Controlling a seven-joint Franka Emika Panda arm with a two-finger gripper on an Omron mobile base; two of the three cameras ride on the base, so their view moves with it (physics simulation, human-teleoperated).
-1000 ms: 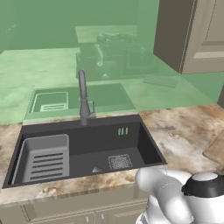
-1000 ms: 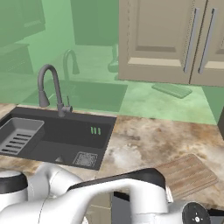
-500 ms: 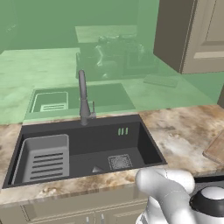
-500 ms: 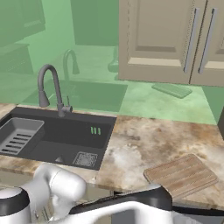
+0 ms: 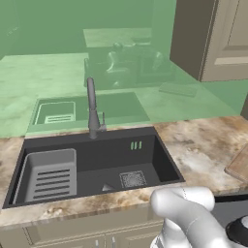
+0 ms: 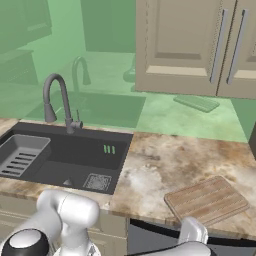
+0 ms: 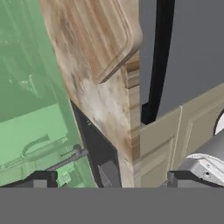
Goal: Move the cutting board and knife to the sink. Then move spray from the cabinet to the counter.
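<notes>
1. Left base view: noting the sink sitting recessed in the counter, with only a corner of the cutting board showing at the right edge, well apart from the basin.
2. Right base view: finding the cutting board lying flat on the counter near its front edge, to the right of the sink. Judging it stiff, fairly light and smooth-faced; lying flush, so likely best taken by pinching a thin edge, preferably the one nearest the front. Not making out the knife.
3. Hand view: looking along the counter edge, with the cutting board ahead and above. Showing the claw spread wide, fingertips well apart, holding nothing and touching nothing. Judging the approach not yet finished.
</notes>
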